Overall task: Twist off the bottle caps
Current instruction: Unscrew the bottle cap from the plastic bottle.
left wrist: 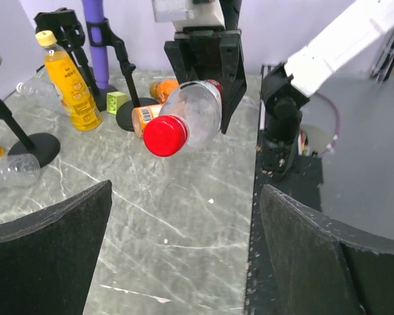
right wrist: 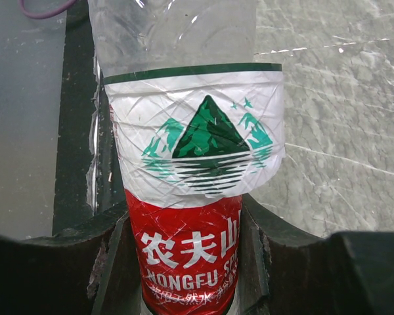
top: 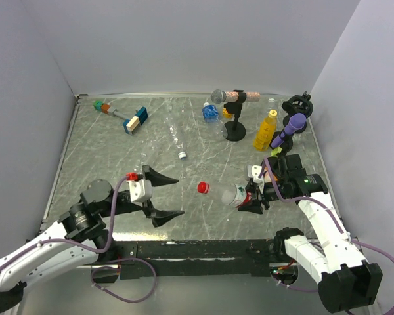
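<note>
My right gripper [top: 255, 194] is shut on a clear bottle [top: 227, 193] with a red and white label [right wrist: 194, 144]. It holds the bottle level above the table. The bottle's red cap [top: 201, 188] points left, towards my left gripper [top: 180, 195]. That gripper is open and empty, a short way from the cap. In the left wrist view the red cap [left wrist: 165, 136] faces the camera, beyond the open left gripper [left wrist: 184, 197]. In the right wrist view the right gripper [right wrist: 184, 220] clamps the bottle's lower body. A yellow bottle [top: 265, 130] stands at the back right.
A grey microphone [top: 218, 96] and a purple microphone [top: 295, 123] stand on black stands at the back right. A blue-labelled bottle [top: 211, 113] and a clear bottle [top: 177, 139] lie mid-table. A blue-and-tan block on a stick [top: 134, 121] lies back left. Squat orange bottles [left wrist: 150, 117] lie behind the held bottle.
</note>
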`<state>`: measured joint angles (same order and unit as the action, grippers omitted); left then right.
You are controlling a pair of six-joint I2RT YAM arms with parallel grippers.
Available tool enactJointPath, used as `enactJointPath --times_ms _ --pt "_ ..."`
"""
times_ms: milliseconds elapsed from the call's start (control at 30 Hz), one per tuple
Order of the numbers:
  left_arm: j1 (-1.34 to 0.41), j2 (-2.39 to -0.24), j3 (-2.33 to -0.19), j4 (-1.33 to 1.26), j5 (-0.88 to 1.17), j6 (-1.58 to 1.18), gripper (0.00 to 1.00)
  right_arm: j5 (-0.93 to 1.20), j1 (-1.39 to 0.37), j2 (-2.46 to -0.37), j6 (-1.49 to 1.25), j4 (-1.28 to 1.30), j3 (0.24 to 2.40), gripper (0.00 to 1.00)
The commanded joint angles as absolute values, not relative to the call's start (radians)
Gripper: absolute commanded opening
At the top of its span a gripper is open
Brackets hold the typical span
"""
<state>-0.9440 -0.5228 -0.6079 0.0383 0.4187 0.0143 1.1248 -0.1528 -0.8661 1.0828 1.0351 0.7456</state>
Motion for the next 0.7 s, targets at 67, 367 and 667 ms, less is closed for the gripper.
enactJointPath --times_ms 67,367,667 --pt "-0.945 -0.615 -0.644 -0.034 0.520 0.144 0.97 1.166 -0.156 -0.864 1.137 1.055 0.756 0.36" --pt "-0.945 -0.782 -0.709 -0.061 0.568 0.294 0.98 1.161 -0.156 -0.867 1.140 1.058 0.758 0.36" --pt "-0.945 -0.850 -0.726 -0.113 0.561 0.279 0.96 1.160 -0.163 -0.870 1.141 1.057 0.758 0.36"
